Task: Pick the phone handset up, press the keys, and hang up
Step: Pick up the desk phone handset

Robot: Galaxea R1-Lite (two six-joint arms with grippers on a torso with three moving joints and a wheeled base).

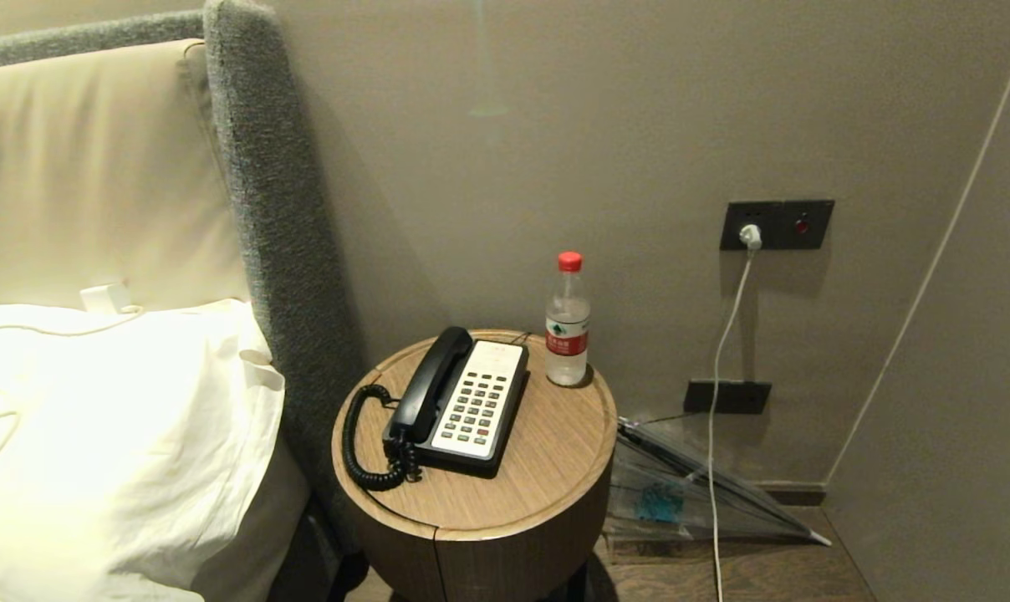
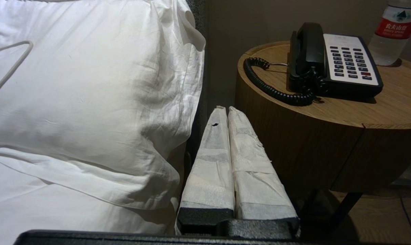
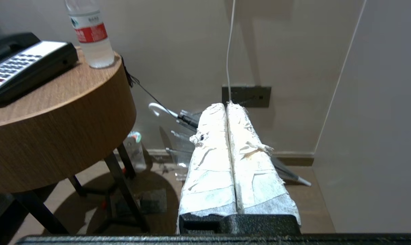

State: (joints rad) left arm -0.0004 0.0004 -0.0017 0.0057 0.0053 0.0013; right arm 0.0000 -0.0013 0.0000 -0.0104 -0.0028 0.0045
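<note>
Handset (image 1: 432, 382) glossy black, coiled cord (image 1: 363, 443), cradled.

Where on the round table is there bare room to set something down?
Bare wood on the table lies near the front rim and right of the phone, below the bottle. The left edge is crowded by the coiled cord.

Left gripper (image 2: 228, 109): two long tapering fingers (image 2: 210, 163) showing wrapped in white fabric tape, small dark hole near one tip, wrap fraying. Black textured mount and black bar sitting behind them. Right gripper (image 3: 226, 106): same white-wrapped fingers (image 3: 256, 170), tape looking more ragged and slightly stained, same black base.
</note>
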